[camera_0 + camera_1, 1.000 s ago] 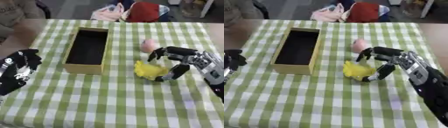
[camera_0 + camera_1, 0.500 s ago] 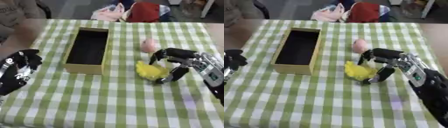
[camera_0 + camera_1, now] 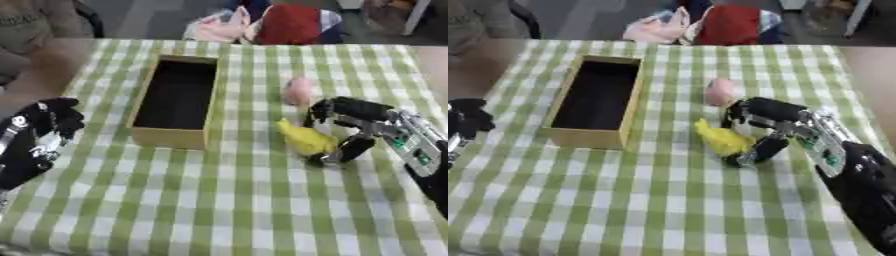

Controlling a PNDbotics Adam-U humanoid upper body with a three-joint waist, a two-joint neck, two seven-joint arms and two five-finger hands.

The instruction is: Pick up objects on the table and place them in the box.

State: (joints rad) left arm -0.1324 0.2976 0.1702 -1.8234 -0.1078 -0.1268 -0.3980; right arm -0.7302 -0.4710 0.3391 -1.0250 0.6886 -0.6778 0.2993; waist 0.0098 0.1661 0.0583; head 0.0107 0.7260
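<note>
**Box empty, first object just coming into the hand**

The box [image 3: 175,100] stands open on the left half of the table [image 3: 227,210], and its dark inside shows nothing in it, so no object has been placed yet. Two things wait on the checked cloth to its right: a yellow object [image 3: 306,140] and, just beyond it, a pink object [image 3: 297,90].

The right hand [image 3: 354,127] reaches in from the right with fingers curled over the top of the yellow object and the thumb coming up from below, closing around its right end. The object seems to lie on the cloth, not lifted.

The left hand [image 3: 44,132] rests idle at the left edge, fingers relaxed, holding nothing.

By my reading, the whole job remains: lift and carry the yellow object to the box, then the pink one.
</note>
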